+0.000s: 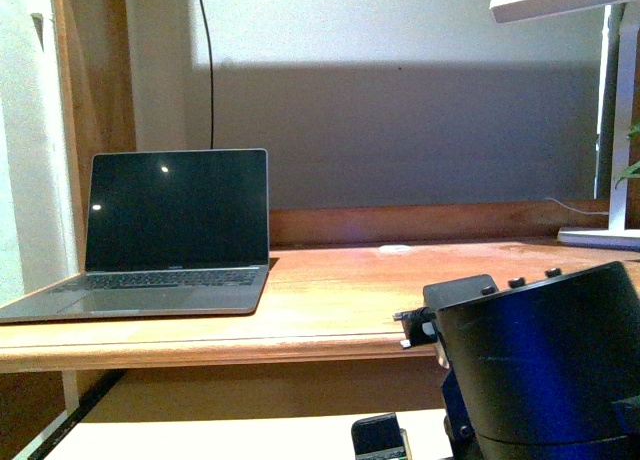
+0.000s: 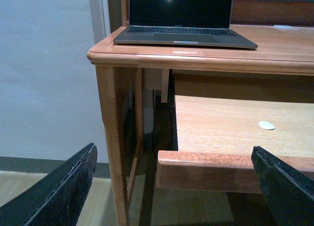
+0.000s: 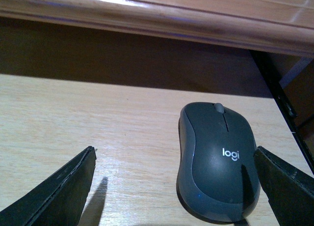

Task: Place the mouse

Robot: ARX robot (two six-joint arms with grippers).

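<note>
The desk (image 1: 330,300) carries the open laptop (image 1: 170,230); the pull-out shelf (image 3: 73,113) sits beneath its front edge. Both pincers are spread wide and empty. The left gripper (image 2: 172,148) hangs off the desk's corner, while the right gripper (image 3: 174,152) straddles the mouse (image 3: 216,159) lying on the shelf, presumably to span it for a grasp.
</note>
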